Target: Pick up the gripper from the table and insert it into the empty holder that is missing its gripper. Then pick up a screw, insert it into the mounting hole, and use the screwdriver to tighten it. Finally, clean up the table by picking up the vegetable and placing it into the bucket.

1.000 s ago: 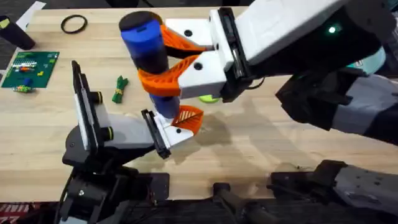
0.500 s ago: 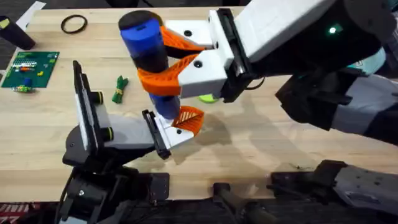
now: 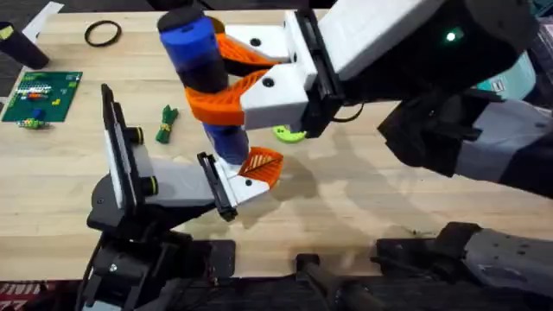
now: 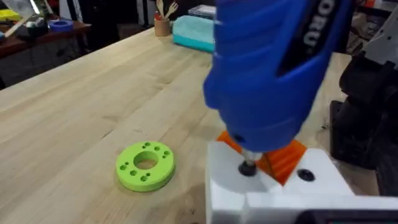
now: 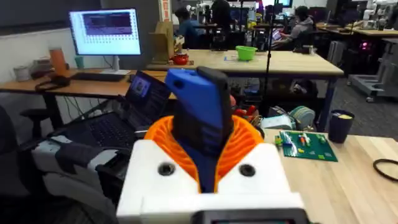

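Observation:
My right gripper is shut on the blue screwdriver, its orange fingers wrapped round the handle. The screwdriver stands nearly upright, and its tip rests on a dark screw in the holder's white wedge. The small orange gripper sits in the holder, just past the black clamp plate and behind the screw hole. The holder rides on the end of my left arm. The green vegetable lies on the table left of the screwdriver. The bucket is hidden.
A lime-green ring lies on the table beside the holder. A green circuit board and a thin black ring are at the far left. The right arm's bulk covers the table's right side.
The right gripper and the screwdriver's top have shifted slightly left and away. The tip stays at the holder, which has not moved.

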Controlling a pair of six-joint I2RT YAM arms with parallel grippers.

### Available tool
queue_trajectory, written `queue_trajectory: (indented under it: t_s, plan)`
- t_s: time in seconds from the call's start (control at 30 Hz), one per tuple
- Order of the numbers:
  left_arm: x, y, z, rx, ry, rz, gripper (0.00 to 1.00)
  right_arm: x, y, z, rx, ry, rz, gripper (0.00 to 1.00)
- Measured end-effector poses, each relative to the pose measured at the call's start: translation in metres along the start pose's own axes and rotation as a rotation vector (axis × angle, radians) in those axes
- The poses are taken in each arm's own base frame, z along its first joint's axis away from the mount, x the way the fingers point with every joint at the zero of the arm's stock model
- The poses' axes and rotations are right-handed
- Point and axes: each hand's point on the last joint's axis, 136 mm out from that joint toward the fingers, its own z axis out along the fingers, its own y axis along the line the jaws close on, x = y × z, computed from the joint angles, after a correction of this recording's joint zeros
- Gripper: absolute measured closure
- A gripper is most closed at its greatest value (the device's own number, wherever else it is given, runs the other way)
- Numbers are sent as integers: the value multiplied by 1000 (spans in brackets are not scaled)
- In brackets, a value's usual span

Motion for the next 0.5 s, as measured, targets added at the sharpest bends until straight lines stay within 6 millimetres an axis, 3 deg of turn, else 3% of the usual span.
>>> queue_trajectory:
  t_s: [0.5]
  plan:
    - [0, 0, 0, 3, 0, -1, 984, 2, -4, 1, 16, 10, 32, 929]
